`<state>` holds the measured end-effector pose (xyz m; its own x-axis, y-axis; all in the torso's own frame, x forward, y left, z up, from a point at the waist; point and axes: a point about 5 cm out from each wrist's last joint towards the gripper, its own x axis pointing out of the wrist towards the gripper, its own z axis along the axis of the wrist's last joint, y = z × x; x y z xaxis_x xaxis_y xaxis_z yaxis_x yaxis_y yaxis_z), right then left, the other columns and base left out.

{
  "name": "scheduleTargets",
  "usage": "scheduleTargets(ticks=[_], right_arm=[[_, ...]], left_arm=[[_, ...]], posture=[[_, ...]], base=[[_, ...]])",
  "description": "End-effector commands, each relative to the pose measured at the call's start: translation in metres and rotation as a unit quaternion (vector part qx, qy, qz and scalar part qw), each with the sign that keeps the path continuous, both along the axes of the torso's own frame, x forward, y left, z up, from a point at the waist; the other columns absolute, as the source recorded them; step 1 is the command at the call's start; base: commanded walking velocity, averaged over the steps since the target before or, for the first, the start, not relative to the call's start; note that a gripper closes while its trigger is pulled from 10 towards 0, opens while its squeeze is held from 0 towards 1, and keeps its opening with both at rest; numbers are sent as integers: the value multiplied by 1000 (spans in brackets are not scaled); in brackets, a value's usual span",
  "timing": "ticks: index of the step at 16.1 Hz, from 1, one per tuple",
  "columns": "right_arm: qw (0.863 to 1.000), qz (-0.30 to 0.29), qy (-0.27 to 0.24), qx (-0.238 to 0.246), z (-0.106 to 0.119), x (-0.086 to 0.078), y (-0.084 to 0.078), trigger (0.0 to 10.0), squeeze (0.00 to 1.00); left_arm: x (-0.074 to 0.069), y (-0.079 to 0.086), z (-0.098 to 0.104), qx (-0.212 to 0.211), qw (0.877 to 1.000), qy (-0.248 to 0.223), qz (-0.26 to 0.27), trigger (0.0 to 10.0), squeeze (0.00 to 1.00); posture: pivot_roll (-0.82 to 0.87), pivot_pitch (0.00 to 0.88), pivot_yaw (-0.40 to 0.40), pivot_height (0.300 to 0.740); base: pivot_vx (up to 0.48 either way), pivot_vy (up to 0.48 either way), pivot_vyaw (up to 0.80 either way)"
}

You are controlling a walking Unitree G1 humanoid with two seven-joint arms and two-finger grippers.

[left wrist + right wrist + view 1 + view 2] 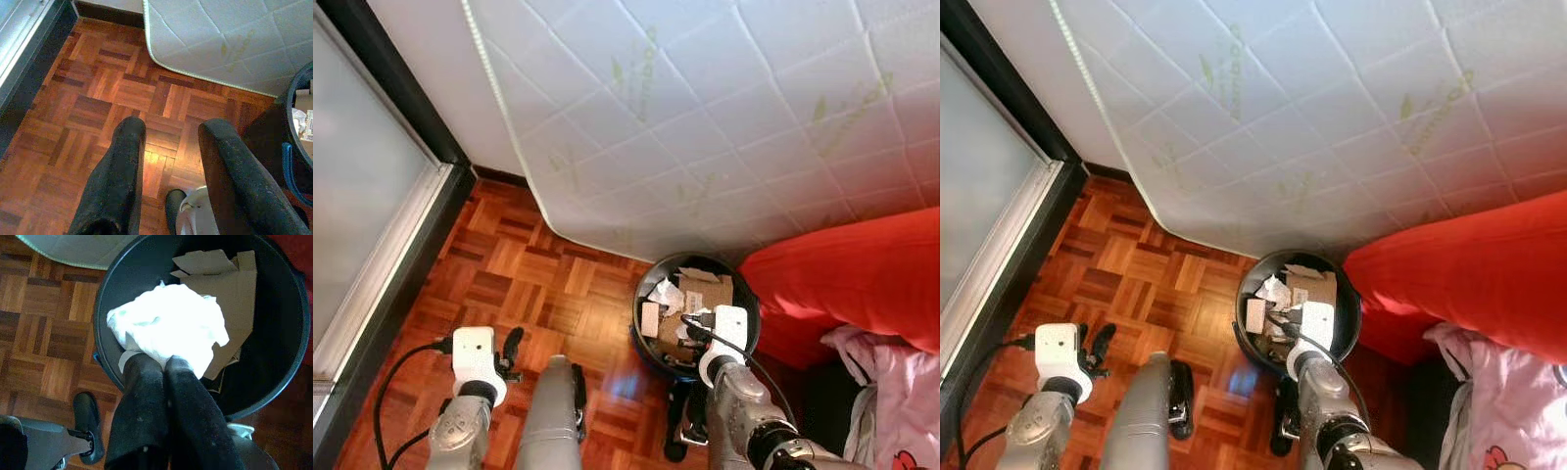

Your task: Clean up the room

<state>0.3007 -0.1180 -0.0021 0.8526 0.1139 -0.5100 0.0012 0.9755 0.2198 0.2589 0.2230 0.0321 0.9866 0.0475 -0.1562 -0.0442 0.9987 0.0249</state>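
1. We see a strip of open parquet floor (538,284) bounded on our left by a dark-framed glass door (362,186) and ahead by the curved edge of a white quilted mattress (705,117).
2. A black bin (293,333) stands on the floor just under the mattress corner, with a red cover (852,284) pressing close on its right; room around the bin is tight on that side and freer on the left.
3. Cardboard (230,293) and paper scraps lie inside the bin.
4. Our right gripper (164,364) reaches forward over the bin's near rim, its two fingers pinched together on a crumpled white tissue (166,323), which sits above the bin's opening.
5. Our left gripper (168,142) hangs low over bare floor well to the left of the bin, fingers spread apart with nothing between them.
6. A pink printed cloth (891,401) lies below the red cover at the far right.
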Motion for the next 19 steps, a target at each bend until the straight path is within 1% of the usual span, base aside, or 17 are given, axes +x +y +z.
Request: scheduleTargets(ticks=[1,5,7,13,16,19], right_arm=[[1000,-8,23,2,-11,-11,-2,10000,1000],[999,-22,24,-12,-13,-12,-7,10000,1000],[999,-24,22,-10,-12,-12,-7,10000,1000],[999,-22,23,-12,-13,-13,-7,10000,1000],[999,-18,24,-18,-13,-13,-8,10000,1000],[999,-8,23,-34,-13,-13,-8,10000,1000]], left_arm=[[-10,1,-10,-9,1000,23,6,10000,0],[-8,1,-7,-10,1000,21,5,10000,0],[-7,2,-5,-10,1000,22,4,10000,0],[-6,0,-2,-11,1000,20,2,10000,0],[-5,-1,-2,-12,1000,22,2,10000,0],[-4,-2,0,-13,1000,19,2,10000,0]], posture=[[241,441,-13,641],[244,438,-9,641],[243,439,-4,641],[241,445,-1,641],[240,448,-2,641],[241,447,-3,641]], base=[[0,0,0],[0,0,0],[0,0,0],[0,0,0],[0,0,0],[0,0,0]])
